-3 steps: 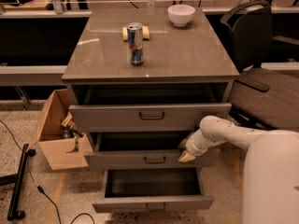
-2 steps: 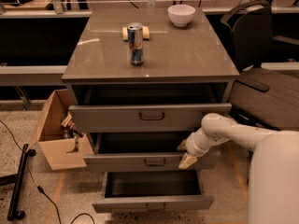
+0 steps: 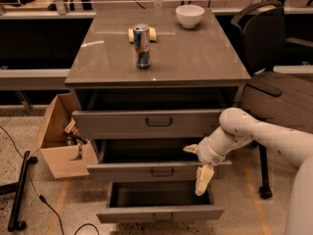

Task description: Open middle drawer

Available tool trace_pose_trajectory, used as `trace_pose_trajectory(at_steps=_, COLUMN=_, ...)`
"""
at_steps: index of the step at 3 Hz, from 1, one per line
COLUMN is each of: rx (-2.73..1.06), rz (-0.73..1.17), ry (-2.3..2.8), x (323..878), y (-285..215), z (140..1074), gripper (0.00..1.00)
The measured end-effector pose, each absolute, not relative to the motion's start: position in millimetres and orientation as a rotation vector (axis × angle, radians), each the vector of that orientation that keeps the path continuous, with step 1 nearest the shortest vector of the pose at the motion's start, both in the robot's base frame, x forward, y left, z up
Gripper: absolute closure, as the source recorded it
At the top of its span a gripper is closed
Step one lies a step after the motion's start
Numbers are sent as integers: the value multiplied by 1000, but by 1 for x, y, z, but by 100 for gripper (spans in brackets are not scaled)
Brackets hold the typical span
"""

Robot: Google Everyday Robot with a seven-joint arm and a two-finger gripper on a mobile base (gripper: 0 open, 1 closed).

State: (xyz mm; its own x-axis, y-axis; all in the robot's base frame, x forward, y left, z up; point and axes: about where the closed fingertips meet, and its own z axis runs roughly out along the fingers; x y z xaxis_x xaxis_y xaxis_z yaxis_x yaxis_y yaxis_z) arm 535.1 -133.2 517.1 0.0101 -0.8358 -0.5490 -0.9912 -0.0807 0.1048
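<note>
Presently the tool (image 3: 197, 164) hangs by middle drawer's (image 3: 127, 171) front.

Dim warm light, glare on the cabinet top (image 3: 195, 53), gripper (image 3: 197, 164) pale at the middle drawer (image 3: 127, 171) front.

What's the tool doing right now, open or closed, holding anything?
The tool is open, gripping nothing, with its fingers spread at the right end of the middle drawer front.

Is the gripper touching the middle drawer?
Cannot tell. In the camera view the gripper overlaps the middle drawer at its right end; no contact or gap shows.
</note>
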Motion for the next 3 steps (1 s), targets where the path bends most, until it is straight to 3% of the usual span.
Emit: trace_pose_trajectory(at_steps=3, rx=-1966, rz=824, ry=1923, x=526, y=-133, z=497, gripper=0)
